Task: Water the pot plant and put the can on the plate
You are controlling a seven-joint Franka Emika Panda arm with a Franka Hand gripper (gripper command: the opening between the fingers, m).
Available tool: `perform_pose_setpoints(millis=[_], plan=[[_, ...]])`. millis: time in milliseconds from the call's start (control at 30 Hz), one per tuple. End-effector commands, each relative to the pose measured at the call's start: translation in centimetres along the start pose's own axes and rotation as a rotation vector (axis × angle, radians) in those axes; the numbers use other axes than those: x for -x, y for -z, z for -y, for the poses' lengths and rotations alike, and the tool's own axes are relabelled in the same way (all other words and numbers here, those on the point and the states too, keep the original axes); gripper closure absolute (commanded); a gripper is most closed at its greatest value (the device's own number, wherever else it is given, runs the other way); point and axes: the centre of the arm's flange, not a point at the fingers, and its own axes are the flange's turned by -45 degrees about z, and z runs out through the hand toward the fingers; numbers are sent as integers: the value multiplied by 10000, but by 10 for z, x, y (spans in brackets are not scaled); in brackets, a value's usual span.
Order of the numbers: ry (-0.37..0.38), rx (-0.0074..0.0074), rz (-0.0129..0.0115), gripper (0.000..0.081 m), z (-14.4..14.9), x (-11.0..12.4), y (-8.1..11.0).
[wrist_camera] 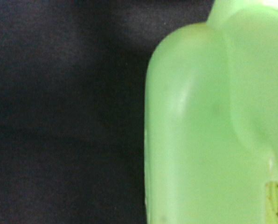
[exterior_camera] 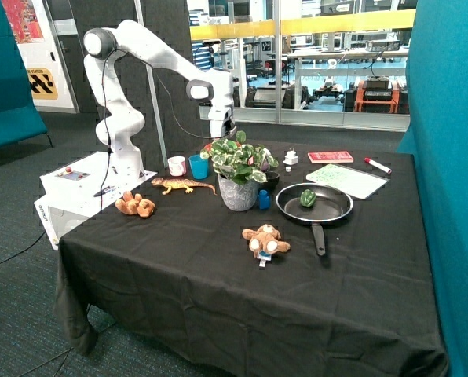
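The pot plant (exterior_camera: 239, 169), with green-and-white leaves in a grey patterned pot, stands mid-table on the black cloth. My gripper (exterior_camera: 221, 135) hangs just behind the plant's leaves, beside the blue cup (exterior_camera: 198, 166). In the wrist view the light-green can (wrist_camera: 213, 130) fills the frame at very close range, with black cloth (wrist_camera: 59, 116) beside it. In the outside view the can is hidden behind the plant. A sliver of red (exterior_camera: 212, 146) shows behind the leaves; I cannot tell whether it is a plate.
A white cup (exterior_camera: 177, 165), a toy lizard (exterior_camera: 183, 185) and two plush toys (exterior_camera: 135, 206) (exterior_camera: 265, 241) lie near the plant. A frying pan (exterior_camera: 314, 206) holds a green item (exterior_camera: 308, 198). A red book (exterior_camera: 330, 156), a white sheet (exterior_camera: 348, 180) and a marker (exterior_camera: 378, 165) lie at the back.
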Motion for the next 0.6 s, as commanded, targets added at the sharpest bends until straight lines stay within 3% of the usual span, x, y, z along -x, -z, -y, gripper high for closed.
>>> perform_pose_setpoints(millis=[0,233,567], plan=[[34,0,25,808,-2,0,-1],[-192,0,25,808,-3,2,3],[-470,0,25,808,-10,-8,37]])
